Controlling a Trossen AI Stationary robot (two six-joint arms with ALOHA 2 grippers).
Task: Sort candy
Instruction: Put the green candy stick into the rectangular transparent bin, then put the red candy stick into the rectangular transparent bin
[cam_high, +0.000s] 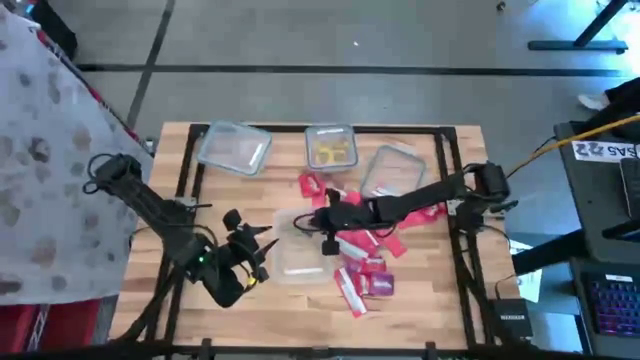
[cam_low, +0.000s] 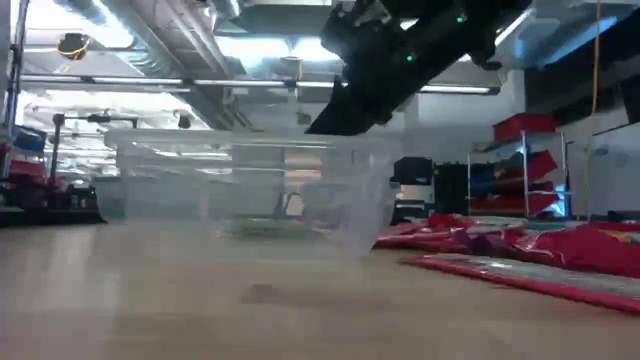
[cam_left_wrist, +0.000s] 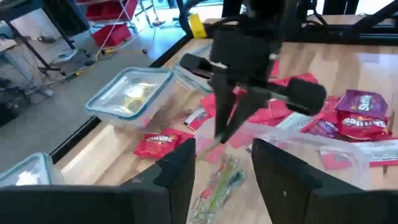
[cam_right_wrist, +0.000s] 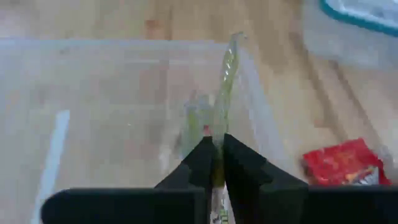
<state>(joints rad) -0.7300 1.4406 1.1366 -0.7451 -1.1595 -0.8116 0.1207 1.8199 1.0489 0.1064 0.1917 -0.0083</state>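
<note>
We see the right gripper (cam_right_wrist: 214, 163) above a clear tub (cam_high: 300, 258) near the worktop's middle, fingers narrowly pinching a slim yellow-green candy stick (cam_right_wrist: 224, 81). The left gripper (cam_left_wrist: 214, 177), half open, waits beside the tub.

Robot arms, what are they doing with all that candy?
They are sorting sweets into clear tubs. The right gripper hangs over the front tub and pinches a long clear-wrapped yellowish candy stick that dangles into it. The left gripper waits beside that tub with its fingers apart, holding nothing. Red packets and purple packets lie in a pile on the table. At the back, one tub already holds yellow pieces.
</note>
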